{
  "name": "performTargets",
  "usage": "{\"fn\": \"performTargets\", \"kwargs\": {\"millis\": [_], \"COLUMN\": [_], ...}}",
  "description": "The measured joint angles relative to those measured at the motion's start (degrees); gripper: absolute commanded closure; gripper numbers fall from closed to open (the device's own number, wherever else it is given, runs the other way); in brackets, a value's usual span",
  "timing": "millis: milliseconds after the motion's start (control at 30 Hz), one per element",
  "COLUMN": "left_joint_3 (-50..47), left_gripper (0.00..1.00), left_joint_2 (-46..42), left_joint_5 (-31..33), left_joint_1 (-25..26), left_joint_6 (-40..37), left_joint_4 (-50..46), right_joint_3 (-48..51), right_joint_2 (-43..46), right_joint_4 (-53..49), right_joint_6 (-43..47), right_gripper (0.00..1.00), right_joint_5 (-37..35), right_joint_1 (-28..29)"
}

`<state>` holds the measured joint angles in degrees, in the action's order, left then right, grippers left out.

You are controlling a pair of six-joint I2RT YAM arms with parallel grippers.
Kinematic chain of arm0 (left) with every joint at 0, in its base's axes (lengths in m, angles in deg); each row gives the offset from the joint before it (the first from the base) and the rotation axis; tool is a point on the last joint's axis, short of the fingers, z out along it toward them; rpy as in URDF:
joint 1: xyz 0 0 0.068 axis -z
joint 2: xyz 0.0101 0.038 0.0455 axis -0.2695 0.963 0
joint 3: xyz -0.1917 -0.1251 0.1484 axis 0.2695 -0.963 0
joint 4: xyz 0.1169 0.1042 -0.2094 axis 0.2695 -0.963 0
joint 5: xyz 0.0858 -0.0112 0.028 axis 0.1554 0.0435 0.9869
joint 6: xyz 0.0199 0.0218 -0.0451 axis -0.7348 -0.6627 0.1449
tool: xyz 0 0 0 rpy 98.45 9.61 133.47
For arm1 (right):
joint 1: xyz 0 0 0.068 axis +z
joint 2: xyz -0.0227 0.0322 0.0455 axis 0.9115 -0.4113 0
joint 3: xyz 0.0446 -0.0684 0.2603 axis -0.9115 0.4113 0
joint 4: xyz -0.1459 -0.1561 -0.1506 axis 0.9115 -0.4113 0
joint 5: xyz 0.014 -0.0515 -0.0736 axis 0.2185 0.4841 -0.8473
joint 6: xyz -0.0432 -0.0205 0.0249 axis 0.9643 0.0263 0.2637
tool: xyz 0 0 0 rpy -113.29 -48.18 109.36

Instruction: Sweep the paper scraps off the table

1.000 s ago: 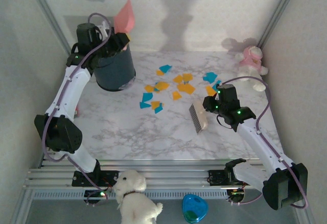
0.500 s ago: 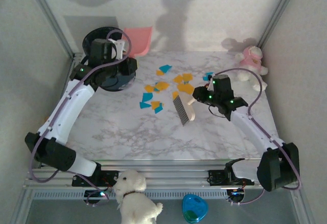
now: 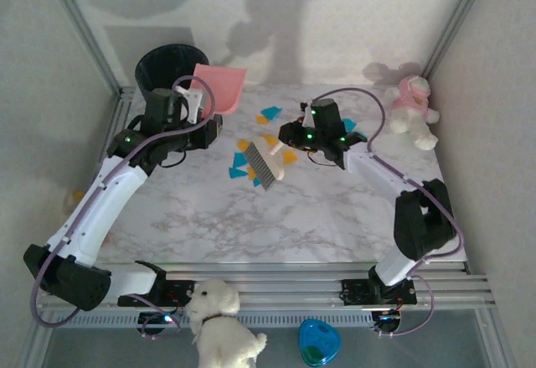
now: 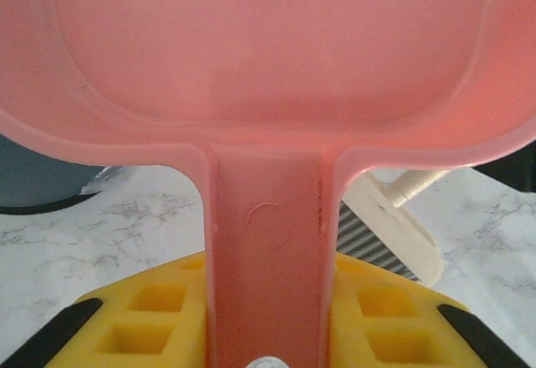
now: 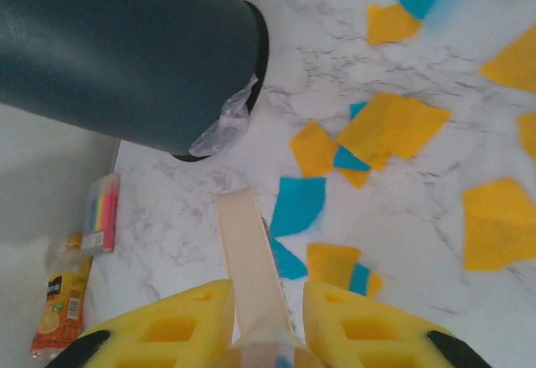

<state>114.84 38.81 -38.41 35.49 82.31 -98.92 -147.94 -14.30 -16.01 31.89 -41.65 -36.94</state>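
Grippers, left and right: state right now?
Left gripper: shut on the pink dustpan, by its handle.
Right gripper: shut on the brush, by its handle.

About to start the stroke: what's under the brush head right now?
Teal and orange paper scraps poke out at the edge of the brush head, lying on the table. Anything directly beneath it is covered.

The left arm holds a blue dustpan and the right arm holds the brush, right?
Not quite. The dustpan is pink, not blue, as the left wrist view shows. The left arm does hold it by its handle, and the right arm does hold the brush.
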Motion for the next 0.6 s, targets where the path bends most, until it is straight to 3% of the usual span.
{"fn": "performTargets", "kwargs": {"millis": [333, 600], "left_joint_3": [-2.64, -3.3], "left_gripper": [1.0, 1.0], "left_joint_2": [-2.54, -2.6], "left_joint_5": [0.63, 0.81], "left_joint_1": [0.26, 0.31], "left_joint_6": [0.02, 0.02], "left_joint_4": [-0.09, -0.09], "right_joint_3": [-11.78, -16.06], "right_joint_2": [-15.43, -21.66], "right_joint_4": [3.21, 2.43], "right_joint_6": [-4.24, -6.8], "right_gripper": [1.0, 1.0], "right_joint_5": [2.58, 1.57], "right_joint_1": [1.4, 2.29]}}
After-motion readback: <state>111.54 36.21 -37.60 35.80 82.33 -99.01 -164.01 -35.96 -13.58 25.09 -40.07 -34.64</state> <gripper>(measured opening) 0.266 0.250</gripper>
